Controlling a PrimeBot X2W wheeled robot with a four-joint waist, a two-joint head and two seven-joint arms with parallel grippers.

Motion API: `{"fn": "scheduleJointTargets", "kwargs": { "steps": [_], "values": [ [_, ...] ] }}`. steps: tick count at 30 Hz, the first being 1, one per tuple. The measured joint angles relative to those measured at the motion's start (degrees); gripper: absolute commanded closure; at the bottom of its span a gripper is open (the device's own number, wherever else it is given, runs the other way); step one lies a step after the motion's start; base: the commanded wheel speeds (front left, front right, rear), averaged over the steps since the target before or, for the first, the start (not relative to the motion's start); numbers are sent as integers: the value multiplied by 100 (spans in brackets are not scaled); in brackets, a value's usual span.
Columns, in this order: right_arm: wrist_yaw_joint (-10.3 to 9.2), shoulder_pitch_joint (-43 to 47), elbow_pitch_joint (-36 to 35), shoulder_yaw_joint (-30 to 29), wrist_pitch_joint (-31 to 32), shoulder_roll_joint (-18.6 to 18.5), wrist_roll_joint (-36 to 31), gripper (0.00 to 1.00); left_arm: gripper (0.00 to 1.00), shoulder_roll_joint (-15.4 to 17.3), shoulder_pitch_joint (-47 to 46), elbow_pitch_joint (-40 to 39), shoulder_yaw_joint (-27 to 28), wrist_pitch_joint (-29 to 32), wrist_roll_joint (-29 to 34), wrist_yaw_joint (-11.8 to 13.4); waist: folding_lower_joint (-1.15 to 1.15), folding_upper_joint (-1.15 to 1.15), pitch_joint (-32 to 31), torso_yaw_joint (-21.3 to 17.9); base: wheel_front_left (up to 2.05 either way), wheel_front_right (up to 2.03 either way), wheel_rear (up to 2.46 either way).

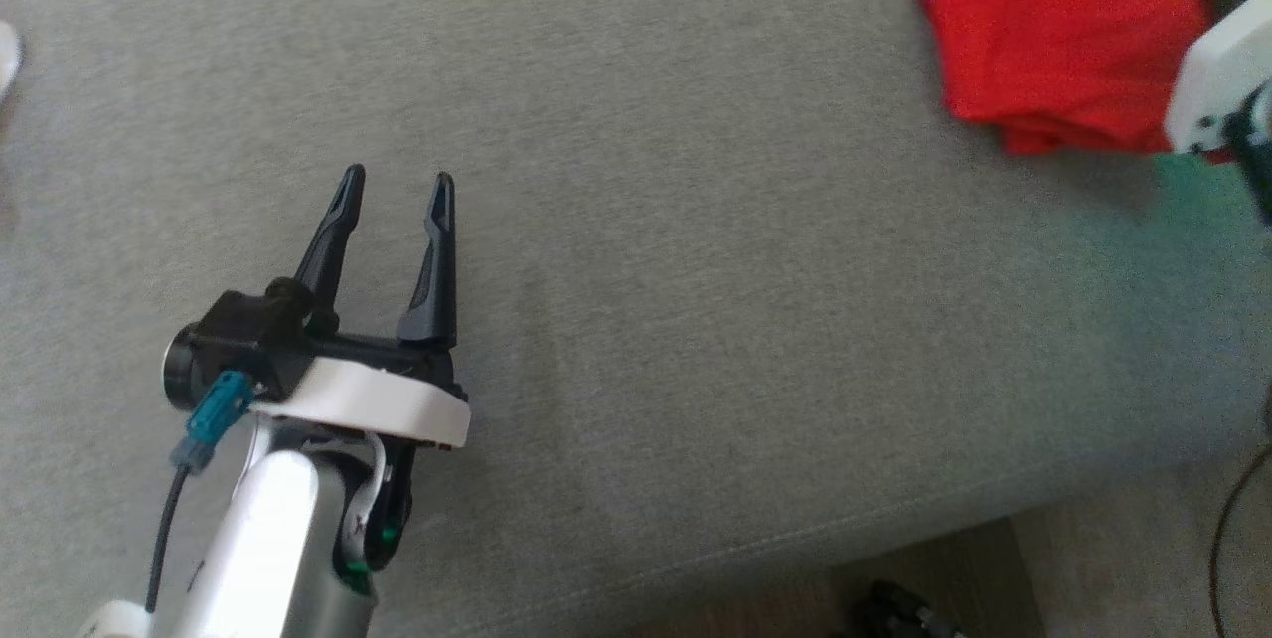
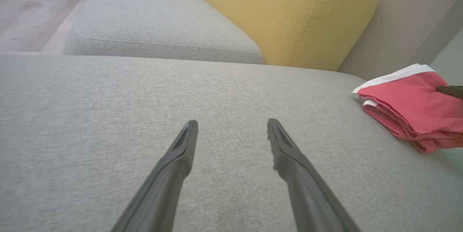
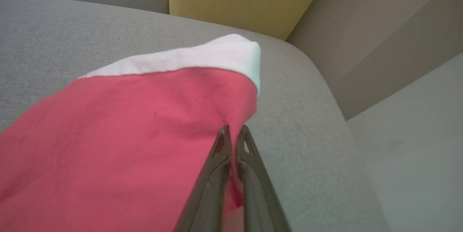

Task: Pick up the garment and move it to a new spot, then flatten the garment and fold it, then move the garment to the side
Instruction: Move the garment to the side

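Red garment (image 3: 119, 141) pinched tight by right end effector (image 3: 234, 129).

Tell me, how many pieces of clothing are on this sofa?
1. A folded red garment with white trim lies near the right end of the grey seat, its edge pinched by the right gripper. Others may lie out of view.

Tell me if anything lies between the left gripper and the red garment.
Nothing visible does: bare grey cushion lies between the open left gripper and the folded red garment, whose edge the right gripper pinches.
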Motion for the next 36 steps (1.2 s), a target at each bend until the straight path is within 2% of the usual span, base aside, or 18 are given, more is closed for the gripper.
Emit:
{"fn": "scheduleJointTargets", "kwargs": {
  "steps": [6,13,21,26,27,28,29,36],
  "values": [
    [0,-347,316,-78,7,-290,-414,100,0,25,68,-69,9,0,-58,8,0,0,-87,257,0,0,0],
    [0,-707,527,-168,8,-524,-787,100,0,64,163,-172,8,8,-57,56,0,0,-44,296,0,0,0],
    [0,-810,708,-145,-19,-479,-804,100,0,111,164,-201,1,42,-57,104,0,0,20,250,0,0,0],
    [0,-926,731,-266,-263,-463,-1014,100,0,147,164,-258,-5,62,-57,124,0,0,57,240,0,0,0],
    [0,-938,732,-344,-327,-445,-1067,75,0,151,164,-260,-7,63,-57,131,0,0,64,242,0,0,0],
    [0,-938,732,-344,-327,-445,-1067,29,0,151,164,-260,-7,63,-57,131,0,0,64,242,0,0,0],
    [0,-948,732,-512,-457,-387,-1190,0,0,156,164,-264,-12,66,-57,131,0,0,76,248,0,0,0],
    [0,-953,721,-887,-784,-113,-1690,0,0,162,155,-265,-29,68,-58,131,0,0,103,304,0,0,0]
  ]
}}
